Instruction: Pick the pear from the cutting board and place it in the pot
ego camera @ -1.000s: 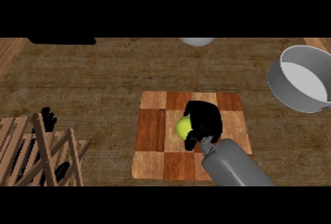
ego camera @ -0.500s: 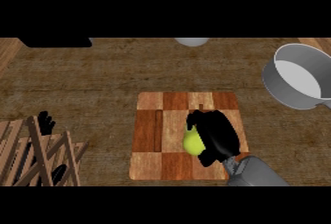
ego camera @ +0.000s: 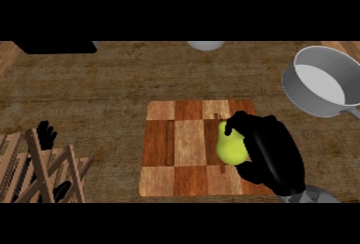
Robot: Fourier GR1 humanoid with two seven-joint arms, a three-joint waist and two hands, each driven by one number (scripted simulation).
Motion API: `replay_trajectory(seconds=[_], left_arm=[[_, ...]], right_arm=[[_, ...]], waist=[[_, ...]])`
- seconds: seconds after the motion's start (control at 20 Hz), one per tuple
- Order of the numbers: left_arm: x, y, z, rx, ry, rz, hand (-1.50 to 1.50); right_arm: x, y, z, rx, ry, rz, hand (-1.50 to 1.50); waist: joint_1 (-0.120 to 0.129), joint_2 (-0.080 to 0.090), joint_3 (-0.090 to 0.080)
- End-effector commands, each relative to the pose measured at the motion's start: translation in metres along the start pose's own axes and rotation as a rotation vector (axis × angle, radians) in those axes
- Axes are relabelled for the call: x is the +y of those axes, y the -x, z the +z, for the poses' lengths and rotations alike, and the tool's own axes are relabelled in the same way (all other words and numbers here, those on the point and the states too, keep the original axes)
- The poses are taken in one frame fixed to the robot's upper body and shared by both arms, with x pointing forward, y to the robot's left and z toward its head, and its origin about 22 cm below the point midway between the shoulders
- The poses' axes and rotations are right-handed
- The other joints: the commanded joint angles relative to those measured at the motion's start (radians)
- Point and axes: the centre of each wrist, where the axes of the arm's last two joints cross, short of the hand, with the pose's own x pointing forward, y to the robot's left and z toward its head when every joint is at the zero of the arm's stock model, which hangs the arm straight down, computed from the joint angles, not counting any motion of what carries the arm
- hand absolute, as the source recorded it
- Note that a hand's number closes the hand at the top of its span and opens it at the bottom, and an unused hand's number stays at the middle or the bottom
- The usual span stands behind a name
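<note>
A dark wood-grain counter (ego camera: 105,95) bears a slatted wooden rack (ego camera: 44,172) lower left and a black slab (ego camera: 56,46) upper left.

The right hand (ego camera: 271,152) is now further to the right in the frame, curled round the pear (ego camera: 232,147). The pear goes with it, over the right side of the cutting board (ego camera: 175,143) (both look bigger than before).

The pear (ego camera: 231,148) is yellow-green and is held lengthwise, narrow end towards 12 o'clock, above the right part of the cutting board (ego camera: 184,143). The right hand (ego camera: 273,153) curls round it from 3 o'clock. The board is wooden and chequered. The grey pot (ego camera: 299,93) stands at 2 o'clock from it, well apart.
</note>
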Motion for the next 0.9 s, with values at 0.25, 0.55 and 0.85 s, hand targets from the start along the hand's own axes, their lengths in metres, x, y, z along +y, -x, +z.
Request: replay_trajectory(seconds=[0.25, 0.55, 0.85], left_arm=[[-0.081, -0.032, -0.014, -0.144, 0.092, 0.16, 0.0], [-0.088, -0.038, -0.012, -0.137, 0.127, 0.169, 0.0], [-0.085, -0.034, -0.008, -0.147, 0.112, 0.153, 0.0]], right_arm=[[-0.053, 0.029, 0.017, 0.195, 0.156, 0.07, 1.5], [-0.073, 0.071, 0.011, 0.304, 0.197, 0.115, 1.5], [-0.088, 0.123, 0.013, 0.376, 0.21, 0.128, 1.5]], waist=[[-0.016, -0.002, 0.013], [0.002, 0.004, 0.015], [0.009, 0.006, 0.016]])
